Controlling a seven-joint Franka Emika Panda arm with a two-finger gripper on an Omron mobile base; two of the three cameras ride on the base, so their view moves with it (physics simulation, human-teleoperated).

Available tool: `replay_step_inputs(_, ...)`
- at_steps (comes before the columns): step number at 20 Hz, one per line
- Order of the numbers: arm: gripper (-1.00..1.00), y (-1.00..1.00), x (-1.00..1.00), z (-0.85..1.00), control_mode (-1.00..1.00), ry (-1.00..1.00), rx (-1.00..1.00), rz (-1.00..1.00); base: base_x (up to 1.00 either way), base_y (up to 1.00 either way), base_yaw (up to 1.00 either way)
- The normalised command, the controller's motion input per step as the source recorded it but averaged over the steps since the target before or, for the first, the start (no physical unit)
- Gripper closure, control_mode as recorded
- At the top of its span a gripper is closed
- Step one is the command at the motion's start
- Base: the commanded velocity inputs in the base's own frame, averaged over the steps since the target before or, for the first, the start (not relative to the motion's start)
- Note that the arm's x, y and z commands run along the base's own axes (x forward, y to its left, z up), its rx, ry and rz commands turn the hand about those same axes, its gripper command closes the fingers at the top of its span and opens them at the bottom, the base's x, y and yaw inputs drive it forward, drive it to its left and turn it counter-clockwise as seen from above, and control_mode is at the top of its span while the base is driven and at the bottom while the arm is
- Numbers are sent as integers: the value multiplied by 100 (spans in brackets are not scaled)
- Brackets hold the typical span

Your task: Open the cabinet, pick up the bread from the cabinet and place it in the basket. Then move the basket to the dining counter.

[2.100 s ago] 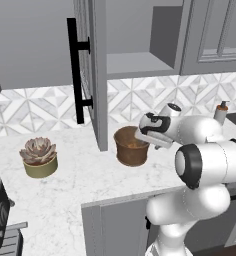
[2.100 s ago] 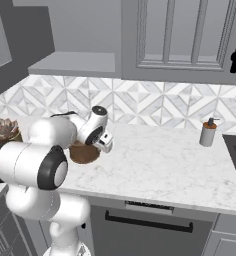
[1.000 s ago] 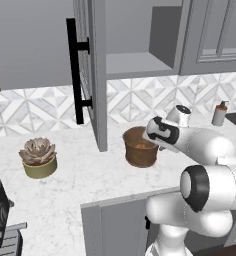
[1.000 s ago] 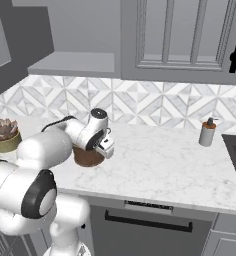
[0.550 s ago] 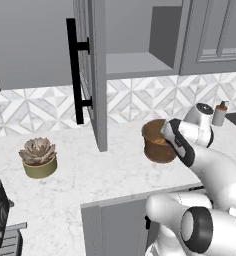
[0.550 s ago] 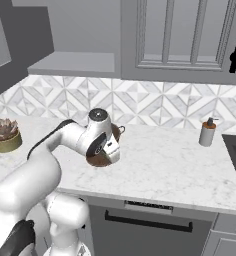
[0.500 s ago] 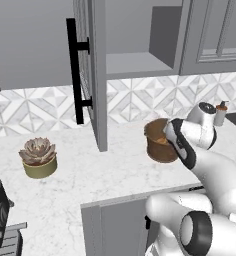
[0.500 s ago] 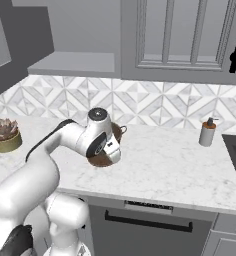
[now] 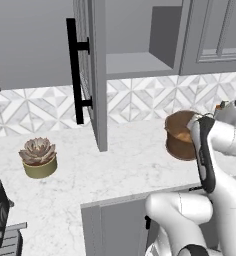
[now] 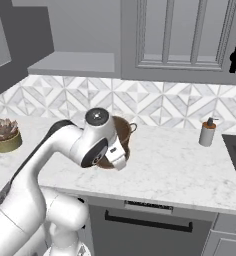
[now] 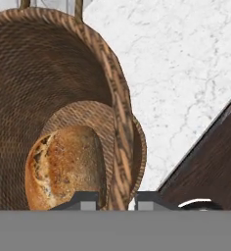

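Gripping the rim of the basket, end effector has one finger inside and one outside the woven wall. Bread lies on the basket floor. Basket sits on the marble tabletop; beyond, cabinet door stands open.

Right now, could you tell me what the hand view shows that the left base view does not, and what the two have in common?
Hand view alone: a clear look at the bread lying inside the basket, and the gripper closed over the basket's wall, one tip inside, one outside. Left base view alone: the cabinet with its door swung open, and the potted succulent on the counter's left. Both: the basket and the marble counter beneath it.
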Motion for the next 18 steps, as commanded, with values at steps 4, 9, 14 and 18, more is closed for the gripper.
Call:
replay_step_inputs(4, 100, 0, -67, 87, -100, -17, 0, 0, 0, 0, 0)
replay_step_inputs(9, 100, 9, -61, 93, -100, -16, 0, 0, 0, 0, 0)
replay_step_inputs(14, 100, 42, -49, 55, -100, 2, -4, 0, 0, 0, 0)
replay_step_inputs(18, 100, 21, -22, 8, 100, 5, -6, 0, -40, -45, -3)
